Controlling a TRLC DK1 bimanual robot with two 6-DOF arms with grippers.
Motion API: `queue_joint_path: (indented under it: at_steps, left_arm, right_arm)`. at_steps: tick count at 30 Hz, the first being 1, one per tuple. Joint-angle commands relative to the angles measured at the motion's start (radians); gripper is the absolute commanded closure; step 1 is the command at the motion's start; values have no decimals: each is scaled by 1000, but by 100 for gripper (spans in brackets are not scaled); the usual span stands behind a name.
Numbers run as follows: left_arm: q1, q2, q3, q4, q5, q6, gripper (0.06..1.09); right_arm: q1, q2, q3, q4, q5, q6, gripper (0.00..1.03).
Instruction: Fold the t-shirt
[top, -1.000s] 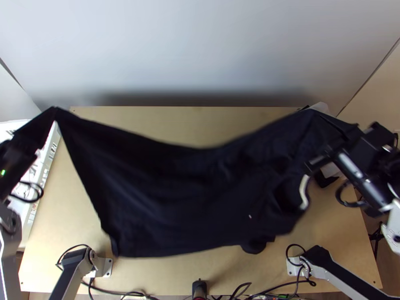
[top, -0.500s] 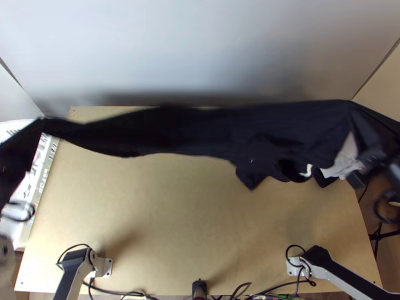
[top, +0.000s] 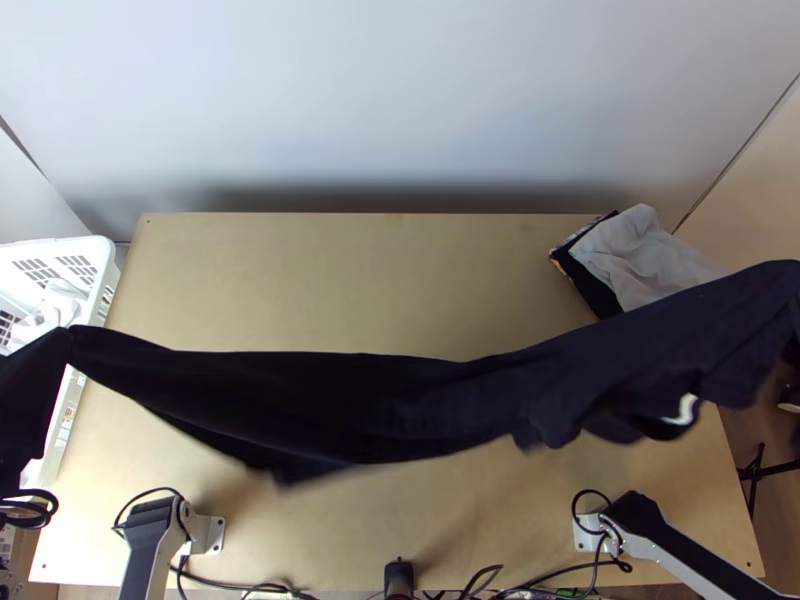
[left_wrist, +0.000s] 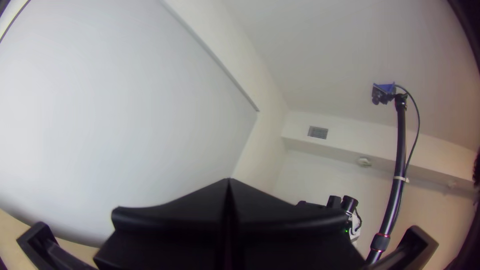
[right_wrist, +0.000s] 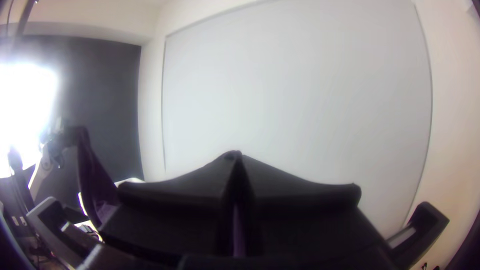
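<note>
So the left pincer (left_wrist: 229, 181) was pinched tight on one end of the dark t-shirt (top: 400, 405), the right pincer (right_wrist: 235, 154) had the other, and its long axis sagged between them above the table (top: 330, 285), probably ready for laying down.

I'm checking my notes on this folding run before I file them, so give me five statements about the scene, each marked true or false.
1. The dark t-shirt is stretched between the two arms. True.
2. The t-shirt lies neatly folded flat on the table. False: it is held up over the table, not yet folded.
3. In the top view, a white plastic basket stands at the table's left side. True.
4. The left gripper has its fingers spread wide. False: they are closed together.
5. The pale grey cloth lies near the table's far right corner, partly over a dark cloth. True.
</note>
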Motion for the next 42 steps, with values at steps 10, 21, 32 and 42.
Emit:
queue_joint_path:
  at_steps: [10,21,32,42]
  left_arm:
    - [-22,167,-258,163,-31,19,105]
    - [-340,481,-425,260,-282,327,105]
    - [-404,819,-385,374,-338,395,105]
    - [-358,1090,-245,415,-338,426,105]
  right_arm:
    - [13,-25,-468,224,2,14,100]
    - [-59,61,-913,565,-73,92,100]
    - [-262,325,-988,797,-197,98,100]
    - [-335,556,-936,944,-214,84,100]
